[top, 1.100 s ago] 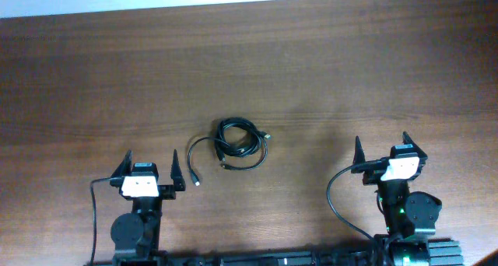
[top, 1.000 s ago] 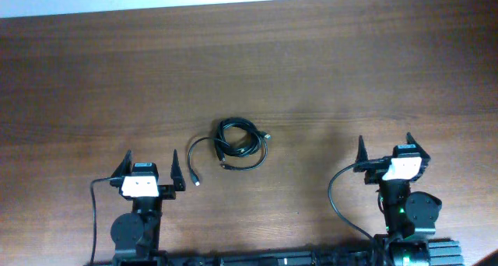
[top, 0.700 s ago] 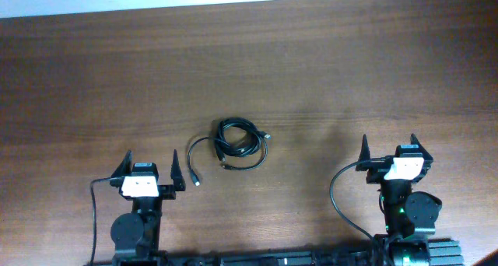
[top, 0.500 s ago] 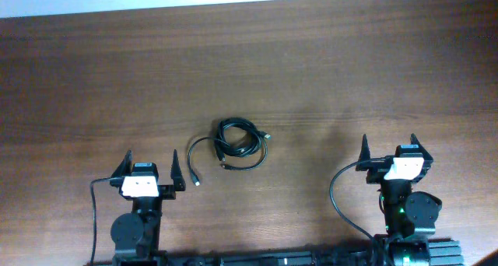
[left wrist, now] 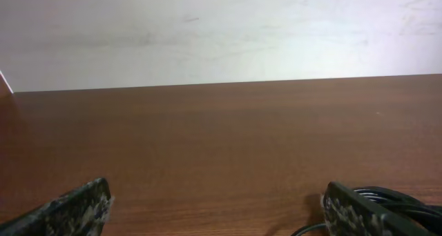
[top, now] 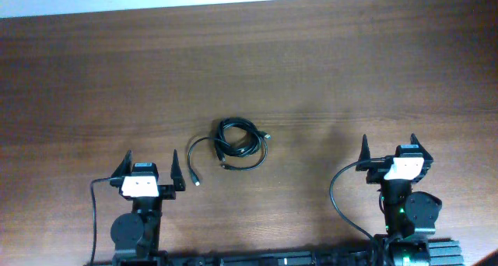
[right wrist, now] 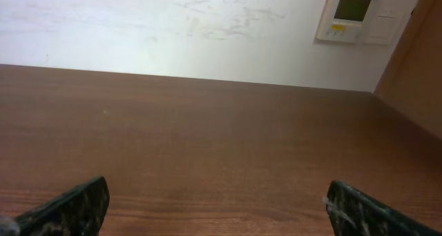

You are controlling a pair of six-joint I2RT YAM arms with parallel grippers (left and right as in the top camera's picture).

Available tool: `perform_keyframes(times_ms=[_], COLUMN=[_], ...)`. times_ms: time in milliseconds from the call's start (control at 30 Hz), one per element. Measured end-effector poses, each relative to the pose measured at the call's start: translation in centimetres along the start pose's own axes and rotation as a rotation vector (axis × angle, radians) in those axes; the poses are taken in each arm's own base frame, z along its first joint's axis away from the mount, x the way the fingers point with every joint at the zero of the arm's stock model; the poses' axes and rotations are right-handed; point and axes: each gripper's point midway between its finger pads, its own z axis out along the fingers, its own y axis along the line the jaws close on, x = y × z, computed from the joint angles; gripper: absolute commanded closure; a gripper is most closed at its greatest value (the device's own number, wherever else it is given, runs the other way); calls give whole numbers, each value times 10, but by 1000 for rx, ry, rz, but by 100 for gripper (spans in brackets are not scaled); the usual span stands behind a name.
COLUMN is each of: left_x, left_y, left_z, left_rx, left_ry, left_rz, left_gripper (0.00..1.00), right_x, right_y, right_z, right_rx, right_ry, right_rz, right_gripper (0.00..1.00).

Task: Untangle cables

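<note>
A bundle of thin black cables [top: 241, 145] lies coiled on the brown wooden table [top: 249, 71], near the middle. One loose end runs left and down to a small plug [top: 195, 177] close to my left gripper. My left gripper [top: 151, 166] is open and empty at the front left, just left of that plug. In the left wrist view the gripper [left wrist: 217, 207] shows both fingertips wide apart, with part of the cables [left wrist: 394, 198] behind the right finger. My right gripper [top: 387, 150] is open and empty at the front right, far from the cables; it also shows in the right wrist view [right wrist: 217, 205].
A white wall [left wrist: 221, 29] runs behind the table's far edge. A wall thermostat [right wrist: 354, 14] hangs at the upper right in the right wrist view. Each arm's own black cable [top: 336, 196] loops beside its base.
My right gripper has shifted slightly to the right. The left arm and the cables have not moved.
</note>
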Motion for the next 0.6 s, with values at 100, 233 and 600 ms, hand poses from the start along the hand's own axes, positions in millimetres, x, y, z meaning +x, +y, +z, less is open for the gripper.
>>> perform_keyframes(times_ms=[100, 233, 600], left_x=[0, -1, -12], left_y=[0, 1, -10], left_z=[0, 0, 0], left_rx=[0, -4, 60], left_ry=[0, -6, -50], left_rz=[0, 0, 1], left_gripper=[2, 2, 2], right_x=[0, 0, 0], right_y=[0, 0, -1], right_z=[0, 0, 0], right_rx=[0, 0, 3], right_ry=[0, 0, 1], right_rz=[0, 0, 0], right_gripper=[1, 1, 1])
